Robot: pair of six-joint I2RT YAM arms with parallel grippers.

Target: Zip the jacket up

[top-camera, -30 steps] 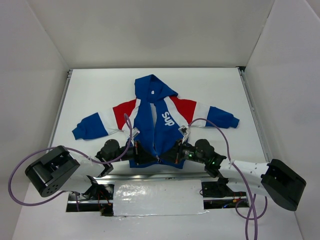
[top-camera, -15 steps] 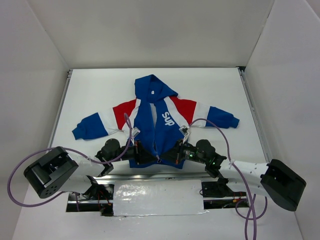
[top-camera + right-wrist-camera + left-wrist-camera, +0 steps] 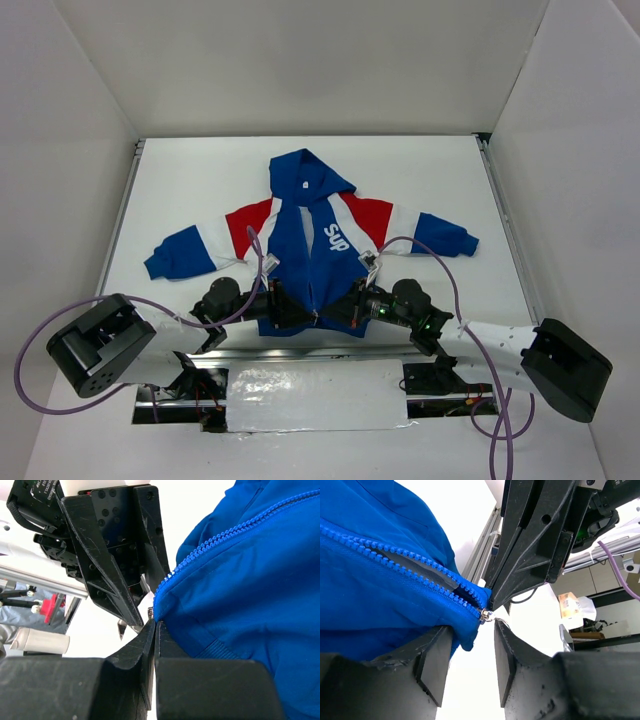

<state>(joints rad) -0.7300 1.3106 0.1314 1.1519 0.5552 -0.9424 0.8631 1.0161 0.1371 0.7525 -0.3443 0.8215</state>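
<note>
Left pincer (image 3: 283, 312) sits at the bottom hem of the jacket (image 3: 320, 240), jaws spread, with the blue hem corner hanging between the fingers and resting on one pad (image 3: 432, 655), not clamped. The jacket lies flat on the white counter (image 3: 200, 190), hood away from the arms, hem at the near edge, sleeves out to both sides. The zipper (image 3: 405, 567) looks undone: two tooth rows stand apart and meet only at a small metal zipper pull (image 3: 484, 614) at the hem. Right pincer (image 3: 346, 312) is pressed together with its tips right at the hem; can't tell if cloth is actually caught between them. Step in hand, as I read it: grip the zipper pull with the left while the right holds the hem. To do it well, the left should close on the metal zipper pull itself, not on loose cloth. The hem should stay taut and level in the right pincer so the tooth rows line up. Keep the tips clear of each other, they are nearly touching. Views: the top view gives the whole layout and the SUP lettering but hides the hem under the arms. The left wrist view alone shows the spread jaws, the parted teeth and the metal piece. The right wrist view alone shows the pressed fingers (image 3: 165, 645) against the hem fold.
</note>
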